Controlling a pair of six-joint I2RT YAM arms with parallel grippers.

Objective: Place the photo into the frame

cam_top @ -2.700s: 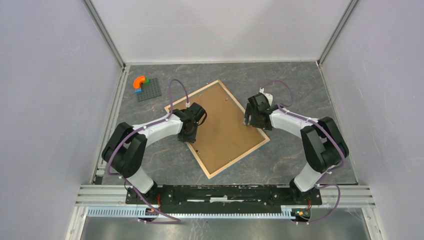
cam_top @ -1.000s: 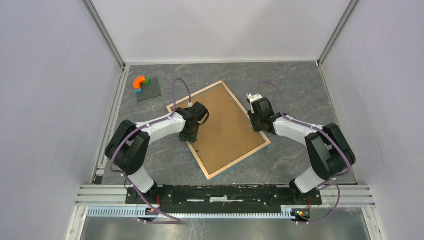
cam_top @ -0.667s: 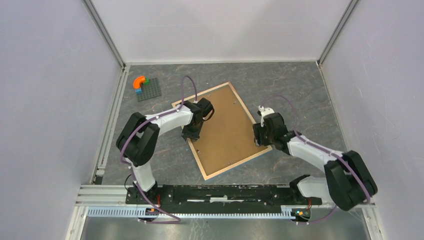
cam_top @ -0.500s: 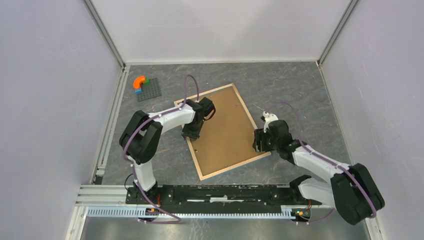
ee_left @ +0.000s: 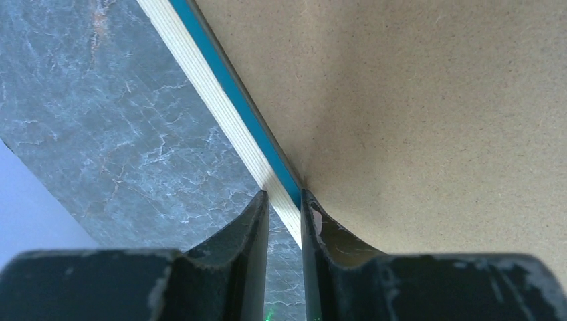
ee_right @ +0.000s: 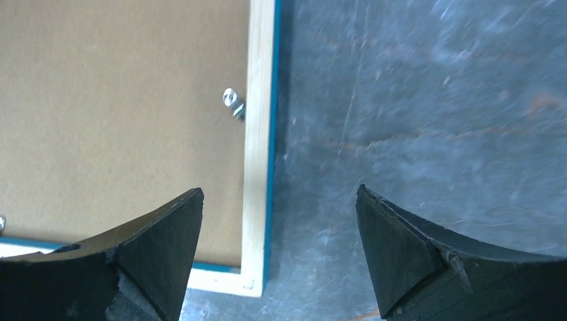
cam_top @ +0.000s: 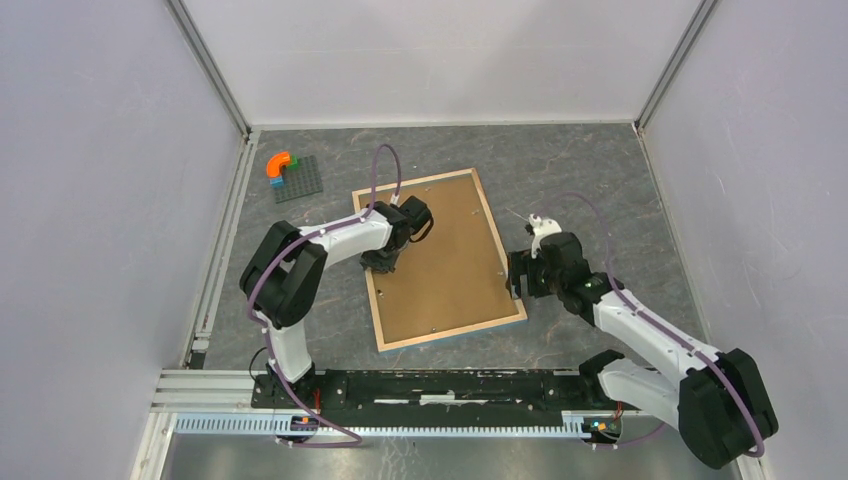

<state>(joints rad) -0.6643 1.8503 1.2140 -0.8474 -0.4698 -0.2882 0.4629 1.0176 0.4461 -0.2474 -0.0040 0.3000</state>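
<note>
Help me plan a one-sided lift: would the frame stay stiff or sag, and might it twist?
Probably stiff: the frame has straight rails, and a flat backing board fills it. Likely light for its size, since it looks thin. Pinched on one rail alone by the left gripper, it may well swing or slip.

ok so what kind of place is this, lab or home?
Looks like an enclosed lab robot cell: plain pale walls box in a grey marbled table, two arms bolted by an aluminium rail, plus props: the frame and toy bricks.

Orange brick point(cam_top: 280, 161) on grey baseplate point(cam_top: 299, 181)
</note>
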